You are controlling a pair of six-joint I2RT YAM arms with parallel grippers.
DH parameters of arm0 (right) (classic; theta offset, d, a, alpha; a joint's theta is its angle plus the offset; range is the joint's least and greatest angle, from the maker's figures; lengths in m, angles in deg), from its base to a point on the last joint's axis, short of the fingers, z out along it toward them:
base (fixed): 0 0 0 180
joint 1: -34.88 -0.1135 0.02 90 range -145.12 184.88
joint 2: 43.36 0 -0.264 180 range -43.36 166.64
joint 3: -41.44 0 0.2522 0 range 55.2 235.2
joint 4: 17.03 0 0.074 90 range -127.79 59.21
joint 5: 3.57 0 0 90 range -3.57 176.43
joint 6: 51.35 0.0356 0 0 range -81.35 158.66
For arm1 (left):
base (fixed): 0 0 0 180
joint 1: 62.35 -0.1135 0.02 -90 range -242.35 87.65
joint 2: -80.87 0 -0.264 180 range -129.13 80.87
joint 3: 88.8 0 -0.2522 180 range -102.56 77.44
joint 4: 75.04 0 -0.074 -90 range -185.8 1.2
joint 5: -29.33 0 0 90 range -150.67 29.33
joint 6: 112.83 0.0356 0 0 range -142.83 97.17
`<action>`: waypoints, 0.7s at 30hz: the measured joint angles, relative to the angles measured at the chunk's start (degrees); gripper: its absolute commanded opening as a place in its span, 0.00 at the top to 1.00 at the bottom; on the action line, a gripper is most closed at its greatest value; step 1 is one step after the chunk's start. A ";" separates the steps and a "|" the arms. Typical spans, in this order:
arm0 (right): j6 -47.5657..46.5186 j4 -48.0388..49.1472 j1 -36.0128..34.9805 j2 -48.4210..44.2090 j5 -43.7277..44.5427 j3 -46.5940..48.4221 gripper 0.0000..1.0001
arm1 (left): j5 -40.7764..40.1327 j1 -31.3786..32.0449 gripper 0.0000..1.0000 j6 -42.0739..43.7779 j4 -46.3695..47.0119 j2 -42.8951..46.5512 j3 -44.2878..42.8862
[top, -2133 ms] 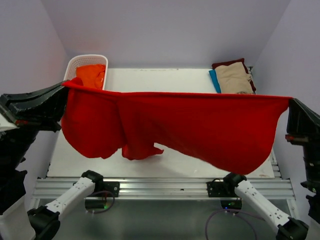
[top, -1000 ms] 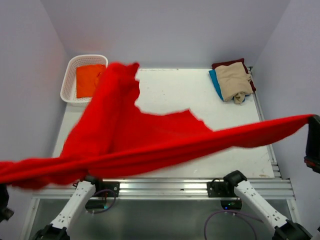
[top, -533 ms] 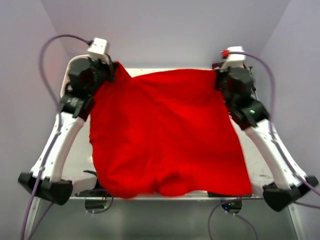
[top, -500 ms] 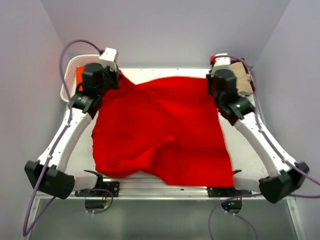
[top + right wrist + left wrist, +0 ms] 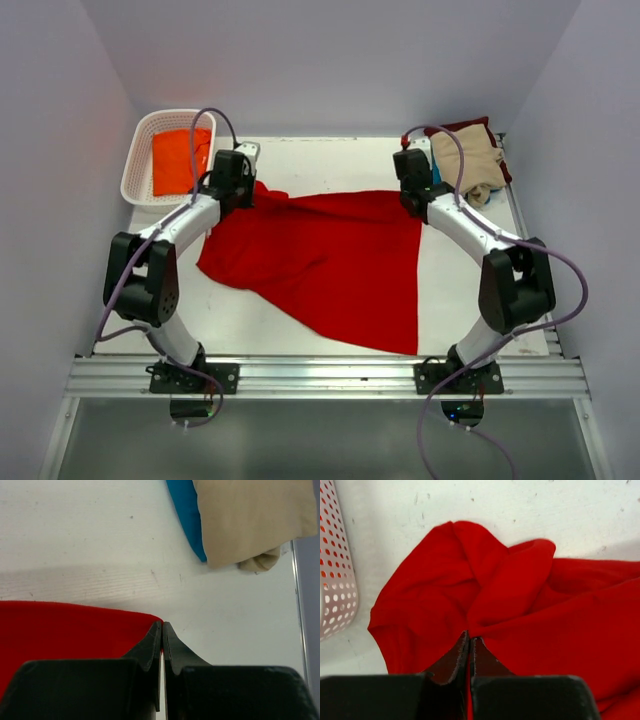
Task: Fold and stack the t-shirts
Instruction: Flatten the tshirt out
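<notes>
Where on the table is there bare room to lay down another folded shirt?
Bare: the far strip of table between white basket and folded stack; the near-left patch between red t-shirt and front rail. Crowded: both far corners.

Diffuse, even overhead light is filling all three views; a faint soft shadow is banding the table [image 5: 75, 525] beside the red t-shirt [image 5: 65, 630], whose colour is saturating flatly.
</notes>
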 measured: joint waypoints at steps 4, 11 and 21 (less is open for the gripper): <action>1.29 0.83 0.00 -1.27 -0.74 -0.20 1.00 | 1.38 -0.04 1.00 -0.04 0.28 0.33 -2.97; 1.44 2.89 -0.02 -27.78 -18.29 -7.34 1.00 | 12.22 -0.04 1.00 -1.29 -0.07 22.38 -2.27; 3.58 -3.41 -0.02 -61.79 -63.17 16.44 1.00 | 41.48 -0.07 1.00 -11.21 -1.97 60.83 -21.14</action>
